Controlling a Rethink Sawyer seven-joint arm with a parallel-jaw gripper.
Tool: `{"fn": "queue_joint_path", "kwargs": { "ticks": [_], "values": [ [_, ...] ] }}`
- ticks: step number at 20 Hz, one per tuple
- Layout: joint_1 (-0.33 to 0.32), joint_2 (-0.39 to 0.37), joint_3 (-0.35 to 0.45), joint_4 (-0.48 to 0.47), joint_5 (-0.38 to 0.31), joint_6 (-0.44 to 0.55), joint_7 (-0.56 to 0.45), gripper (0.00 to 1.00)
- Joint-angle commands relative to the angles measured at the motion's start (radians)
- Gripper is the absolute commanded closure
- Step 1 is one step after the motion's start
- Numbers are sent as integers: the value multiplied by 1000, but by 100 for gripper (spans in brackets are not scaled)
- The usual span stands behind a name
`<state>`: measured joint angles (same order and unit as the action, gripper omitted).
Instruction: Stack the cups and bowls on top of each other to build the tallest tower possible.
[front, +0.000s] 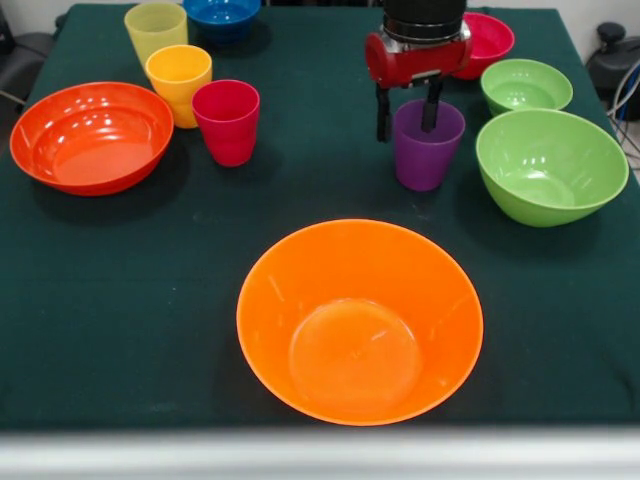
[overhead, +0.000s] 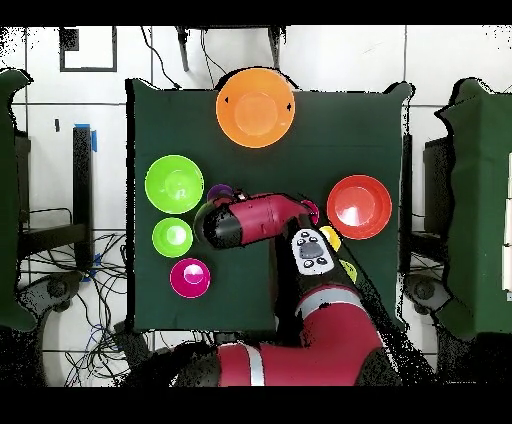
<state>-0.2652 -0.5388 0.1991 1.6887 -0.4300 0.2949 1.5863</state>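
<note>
**Claw set astride the purple cup's rim; tower not yet begun**

The claw hangs over the purple cup, which stands upright on the table toward the far edge, just beside the big green bowl. One finger is down inside the cup, the other outside its wall. The fingers are spread, and I cannot see that they pinch the wall yet.

Nothing is stacked. The big orange bowl sits alone, mouth up, at the middle of the near edge, well apart from the rest. The orange-red bowl lies at one side edge, with the pale yellow cup, yellow-orange cup and red cup close together beside it. The blue bowl, pink bowl and small green bowl are along the far edge.

The step in hand looks like grasping the purple cup. Next, the claw likely has to close on the wall, lift clear, and carry the cup to the orange bowl, setting it down centred.
</note>
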Motion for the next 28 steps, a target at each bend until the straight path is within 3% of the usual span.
{"fn": "queue_joint_path", "kwargs": {
  "ticks": [1,6,7,17,20,23,26,28],
  "values": [
    [47,48,-6,-91,-97,-41,26,0],
    [67,63,-21,-102,-115,-64,42,0],
    [68,65,-20,-99,-120,-77,47,100],
    [137,72,-58,-86,-106,-126,93,100],
    [194,65,-94,-93,-85,-71,101,100],
    [217,-38,-87,-29,-37,40,90,100],
    [202,-177,-38,57,17,190,20,100],
    [194,-229,-19,79,33,257,-25,100]
  ]
}}
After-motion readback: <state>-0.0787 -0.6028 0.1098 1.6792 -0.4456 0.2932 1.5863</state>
